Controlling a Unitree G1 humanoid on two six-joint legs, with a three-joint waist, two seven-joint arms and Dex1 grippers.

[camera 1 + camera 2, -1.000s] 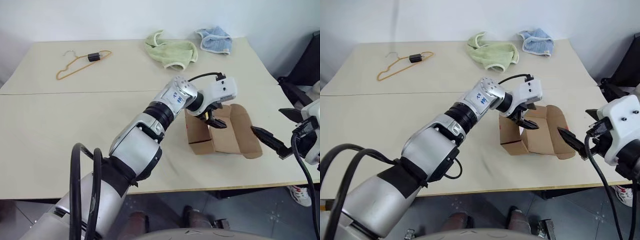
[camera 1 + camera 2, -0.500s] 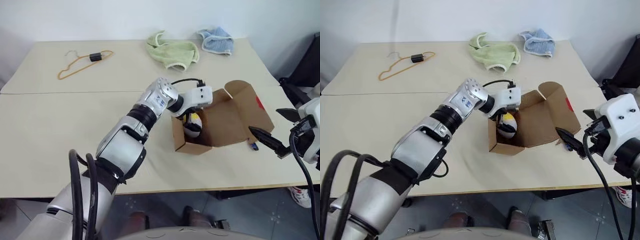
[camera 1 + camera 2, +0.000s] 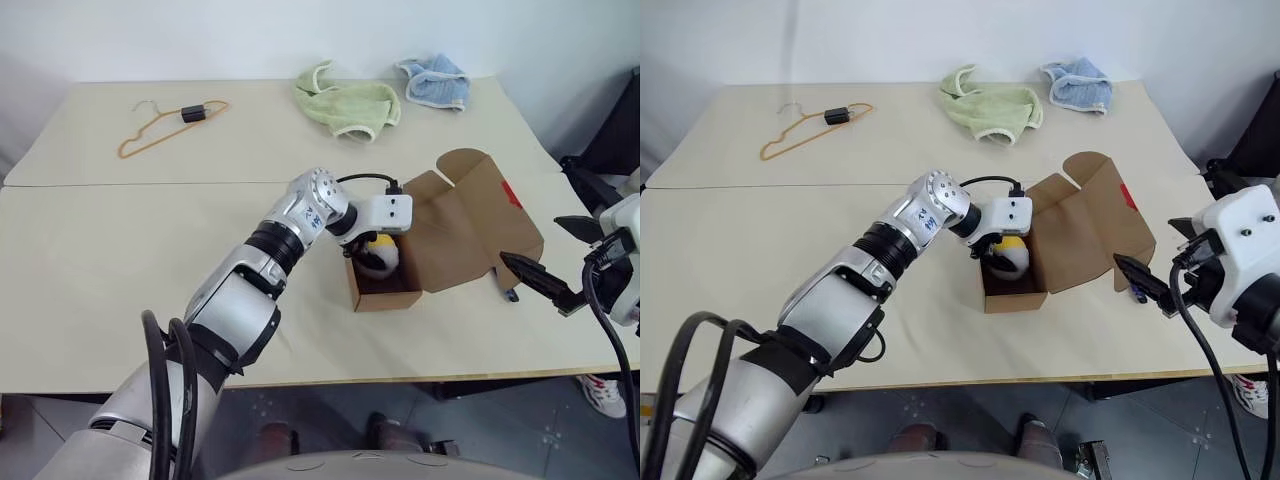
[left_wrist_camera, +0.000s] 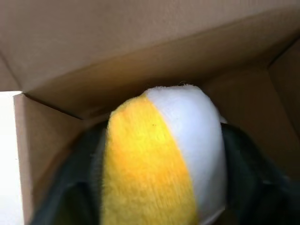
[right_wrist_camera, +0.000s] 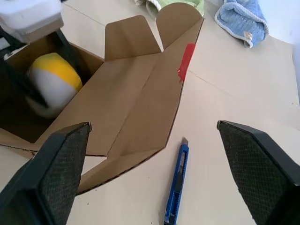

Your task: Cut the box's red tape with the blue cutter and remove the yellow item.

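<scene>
Yellow item (image 5: 55,79) sits in the open box (image 5: 136,108), blue cutter (image 5: 177,183) beside.

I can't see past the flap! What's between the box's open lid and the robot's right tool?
The blue cutter lies on the bare table, just beside the open lid of the box and in front of the right tool. The right wrist view shows it best.

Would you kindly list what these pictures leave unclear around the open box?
- Head views: left gripper fingers only partly visible inside the box.
- Left wrist view: yellow item covers the box floor; firm grip unclear.
- Head views: blue cutter mostly hidden behind the box's open lid.
</scene>
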